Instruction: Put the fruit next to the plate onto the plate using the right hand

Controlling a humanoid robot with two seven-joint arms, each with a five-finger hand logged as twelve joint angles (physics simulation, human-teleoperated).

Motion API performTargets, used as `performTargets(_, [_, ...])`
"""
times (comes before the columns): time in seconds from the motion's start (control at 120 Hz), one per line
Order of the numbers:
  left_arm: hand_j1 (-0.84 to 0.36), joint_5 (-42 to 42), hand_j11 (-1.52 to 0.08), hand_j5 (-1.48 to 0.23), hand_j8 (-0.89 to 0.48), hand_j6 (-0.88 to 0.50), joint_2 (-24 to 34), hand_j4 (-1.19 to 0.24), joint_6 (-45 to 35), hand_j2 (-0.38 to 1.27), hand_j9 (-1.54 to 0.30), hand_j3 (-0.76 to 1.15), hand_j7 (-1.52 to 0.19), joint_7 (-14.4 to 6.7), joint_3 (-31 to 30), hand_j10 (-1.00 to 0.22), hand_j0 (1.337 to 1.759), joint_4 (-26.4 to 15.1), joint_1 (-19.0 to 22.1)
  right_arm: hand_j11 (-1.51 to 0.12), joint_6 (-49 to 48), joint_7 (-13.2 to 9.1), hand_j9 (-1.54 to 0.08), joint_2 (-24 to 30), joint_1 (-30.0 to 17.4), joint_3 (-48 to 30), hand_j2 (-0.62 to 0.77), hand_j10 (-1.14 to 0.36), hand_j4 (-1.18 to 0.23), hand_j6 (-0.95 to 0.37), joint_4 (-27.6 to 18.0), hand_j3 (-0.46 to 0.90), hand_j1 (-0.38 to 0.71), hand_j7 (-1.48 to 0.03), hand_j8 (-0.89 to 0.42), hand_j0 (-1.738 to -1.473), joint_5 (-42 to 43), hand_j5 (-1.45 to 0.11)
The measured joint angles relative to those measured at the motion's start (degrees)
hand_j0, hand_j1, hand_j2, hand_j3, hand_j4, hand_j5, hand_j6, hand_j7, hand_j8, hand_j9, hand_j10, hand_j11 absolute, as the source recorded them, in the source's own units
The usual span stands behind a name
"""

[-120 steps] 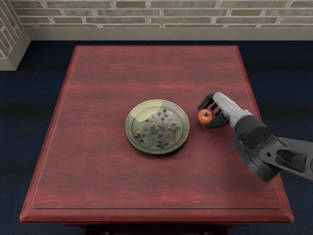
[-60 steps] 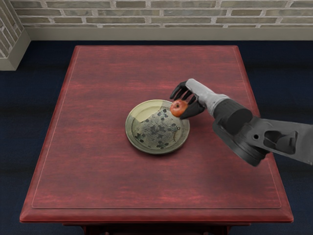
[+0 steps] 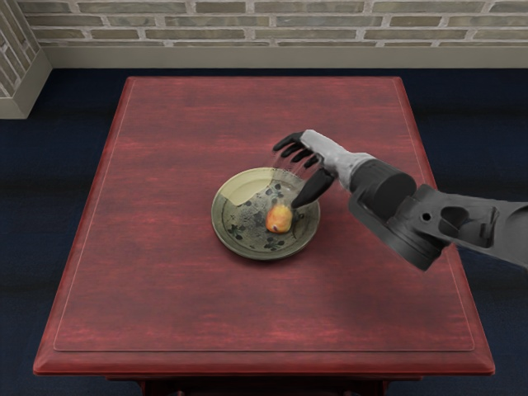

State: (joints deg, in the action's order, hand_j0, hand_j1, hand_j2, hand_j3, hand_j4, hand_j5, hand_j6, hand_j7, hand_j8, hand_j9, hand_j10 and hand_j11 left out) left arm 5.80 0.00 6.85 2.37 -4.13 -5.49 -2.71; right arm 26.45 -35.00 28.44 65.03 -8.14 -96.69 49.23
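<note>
Shows the fruit (image 3: 280, 219) lying on the plate (image 3: 238, 224), right of centre and inside the raised rim, probably kept from rolling by it, with the right hand (image 3: 307, 157) over the far-right rim, fingers spread, holding nothing, one digit angled down toward the fruit.

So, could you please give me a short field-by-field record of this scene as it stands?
fruit: lying on the plate, not held
plate: near the table's middle
right hand: open, over the plate's far right rim, fingers spread
left arm: not in view
table: red wood
</note>
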Motion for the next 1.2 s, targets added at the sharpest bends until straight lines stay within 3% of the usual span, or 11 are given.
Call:
performTargets(0.092, [0.07, 0.0, -0.3, -0.3, -0.23, -0.23, 0.0, -0.23, 0.0, 0.05, -0.3, 0.0, -0.3, 0.0, 0.0, -0.23, 1.658, 0.0, 0.0, -0.29, -7.8, 0.2, -0.29, 2.5, -0.5, -4.9, -0.01, -0.22, -0.22, -0.22, 0.2, 0.0, -0.09, -0.29, -0.21, -1.658, -5.9, -0.29])
performTargets(0.308, [0.07, 0.0, -0.3, -0.3, -0.23, -0.23, 0.0, -0.23, 0.0, 0.05, -0.3, 0.0, -0.3, 0.0, 0.0, -0.23, 1.658, 0.0, 0.0, -0.14, -32.2, 4.6, -0.14, 9.0, -6.5, -19.7, -0.01, -0.11, -0.11, -0.11, 1.0, 0.0, -0.22, -0.14, -0.11, -1.658, -22.9, -0.14])
performTargets(0.567, [0.07, 0.0, -0.3, -0.3, -0.23, -0.23, 0.0, -0.23, 0.0, 0.05, -0.3, 0.0, -0.3, 0.0, 0.0, -0.23, 1.658, 0.0, 0.0, -0.08, -56.1, 12.0, -0.08, 20.7, -11.3, -24.2, -0.01, -0.06, -0.06, -0.06, 4.4, 0.0, -0.27, -0.08, -0.06, -1.658, -44.5, -0.08])
performTargets(0.825, [0.07, 0.0, -0.3, -0.3, -0.23, -0.23, 0.0, -0.23, 0.0, 0.05, -0.3, 0.0, -0.3, 0.0, 0.0, -0.23, 1.658, 0.0, 0.0, -0.06, -61.0, 14.3, -0.06, 29.9, -16.6, -24.5, -0.01, -0.05, -0.05, -0.05, 9.8, 0.0, -0.29, -0.06, -0.05, -1.658, -56.8, -0.06])
performTargets(1.2, [0.07, 0.0, -0.3, -0.3, -0.23, -0.23, 0.0, -0.23, 0.0, 0.05, -0.3, 0.0, -0.3, 0.0, 0.0, -0.23, 1.658, 0.0, 0.0, -0.05, -61.5, 14.5, -0.05, 34.9, -19.3, -24.2, -0.01, -0.04, -0.04, -0.04, 12.6, 0.0, -0.3, -0.05, -0.04, -1.658, -59.8, -0.05])
